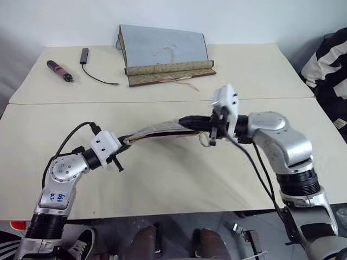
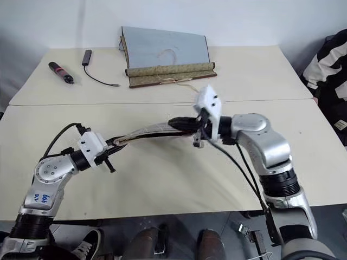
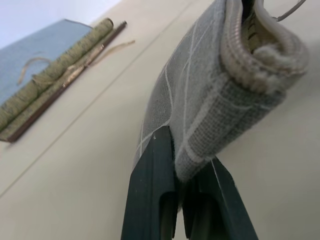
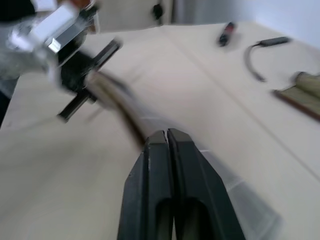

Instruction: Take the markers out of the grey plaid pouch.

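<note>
Now you hold the pouch (image 1: 157,130) stretched in the air above the table (image 1: 162,179), the left gripper (image 3: 182,170) clamped on one end, the right gripper (image 1: 191,122) closed on nothing near the other. No markers visible; I think you must next open its mouth.

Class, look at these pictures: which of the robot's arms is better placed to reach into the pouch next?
Probably the right. The left gripper is shut on one end of the grey plaid pouch, holding it above the table. The right gripper is at the other end.
</note>
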You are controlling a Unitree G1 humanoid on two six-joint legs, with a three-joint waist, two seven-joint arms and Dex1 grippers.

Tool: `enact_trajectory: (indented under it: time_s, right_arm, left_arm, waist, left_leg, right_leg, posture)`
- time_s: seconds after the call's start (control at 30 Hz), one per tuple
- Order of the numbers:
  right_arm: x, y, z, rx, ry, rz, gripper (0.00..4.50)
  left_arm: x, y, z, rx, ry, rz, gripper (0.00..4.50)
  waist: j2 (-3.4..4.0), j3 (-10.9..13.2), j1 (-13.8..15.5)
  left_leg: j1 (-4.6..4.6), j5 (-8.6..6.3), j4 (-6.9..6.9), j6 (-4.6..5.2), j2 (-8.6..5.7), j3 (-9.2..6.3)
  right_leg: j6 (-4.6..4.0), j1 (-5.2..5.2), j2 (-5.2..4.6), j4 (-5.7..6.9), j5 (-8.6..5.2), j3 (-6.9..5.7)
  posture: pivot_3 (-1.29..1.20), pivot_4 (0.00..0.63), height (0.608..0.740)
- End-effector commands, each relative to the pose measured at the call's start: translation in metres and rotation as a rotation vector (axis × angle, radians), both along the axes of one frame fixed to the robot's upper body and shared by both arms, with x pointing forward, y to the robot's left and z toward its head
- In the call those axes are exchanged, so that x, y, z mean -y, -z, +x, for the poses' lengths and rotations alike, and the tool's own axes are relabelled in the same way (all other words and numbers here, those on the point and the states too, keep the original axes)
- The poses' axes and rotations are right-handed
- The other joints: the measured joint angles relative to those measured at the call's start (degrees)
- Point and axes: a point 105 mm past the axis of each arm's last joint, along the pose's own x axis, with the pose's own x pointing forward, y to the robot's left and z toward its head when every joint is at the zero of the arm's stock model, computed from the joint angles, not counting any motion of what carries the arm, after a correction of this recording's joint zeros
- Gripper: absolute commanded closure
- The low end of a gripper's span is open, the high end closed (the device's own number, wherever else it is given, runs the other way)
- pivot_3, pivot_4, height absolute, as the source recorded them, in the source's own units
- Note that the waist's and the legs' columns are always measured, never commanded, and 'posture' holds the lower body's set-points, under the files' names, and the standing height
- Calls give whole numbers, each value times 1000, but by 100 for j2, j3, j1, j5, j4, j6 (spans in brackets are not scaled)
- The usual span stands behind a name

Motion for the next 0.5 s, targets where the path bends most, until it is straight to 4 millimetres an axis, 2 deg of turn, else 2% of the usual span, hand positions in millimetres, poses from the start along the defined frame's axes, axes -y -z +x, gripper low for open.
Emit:
enact_trajectory:
  time_s: [0.03, 0.3, 0.5]
  right_arm:
    - [5, -2, 1, 82, -2, -69, 4489]
    - [2, 20, 8, 108, 9, -145, 4489]
    - [-2, 14, 10, 115, 12, -94, 4489]
  left_arm:
    - [13, -13, -3, 56, 40, -7, 4500]
    - [23, -9, -4, 49, 47, -18, 4500]
    - [31, -6, -3, 43, 56, -24, 4500]
  waist:
    - [0, 0, 28]
    - [0, 0, 25]
    - [0, 0, 25]
  left_leg:
    - [0, -1, 2, 0, 0, 4]
    - [0, -1, 5, 1, 2, 4]
    - [0, 0, 6, 2, 2, 5]
  right_leg:
    - [2, -1, 0, 0, 1, 2]
    - [2, 0, 3, 1, 2, 3]
    - [2, 0, 3, 2, 2, 3]
  posture:
    - [0, 150, 740]
    - [0, 150, 740]
    - [0, 150, 740]
